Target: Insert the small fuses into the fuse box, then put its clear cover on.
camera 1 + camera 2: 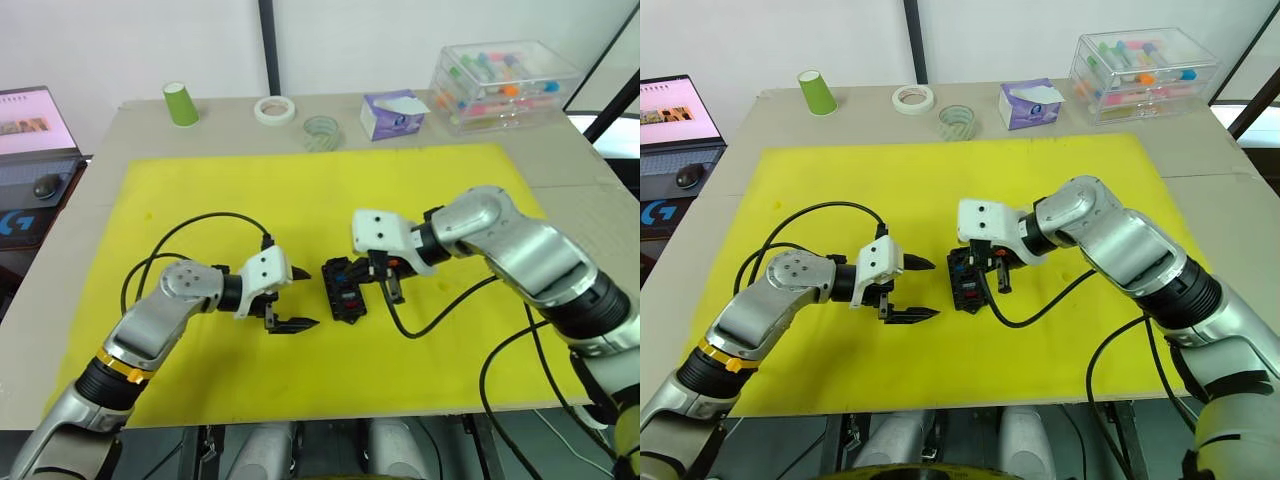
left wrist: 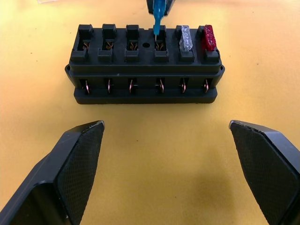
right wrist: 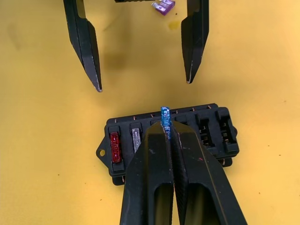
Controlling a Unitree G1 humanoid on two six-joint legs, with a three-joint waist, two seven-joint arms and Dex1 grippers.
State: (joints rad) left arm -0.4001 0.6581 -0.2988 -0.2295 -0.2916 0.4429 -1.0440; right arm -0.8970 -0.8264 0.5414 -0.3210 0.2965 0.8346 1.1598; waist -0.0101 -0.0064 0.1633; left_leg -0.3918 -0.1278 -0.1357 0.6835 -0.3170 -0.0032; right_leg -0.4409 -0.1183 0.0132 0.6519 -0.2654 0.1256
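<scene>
While red fuse [image 2: 208, 37] sits in fuse box [image 2: 144, 65], blue fuse [image 3: 165, 117] pinched

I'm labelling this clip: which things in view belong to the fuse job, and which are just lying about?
Job:
fuse box
red fuse, seated
clear fuse, seated
blue fuse, held by the right end effector
purple fuse, loose on the mat

Lying about:
green cup
tape rolls
tissue box
storage box
</scene>
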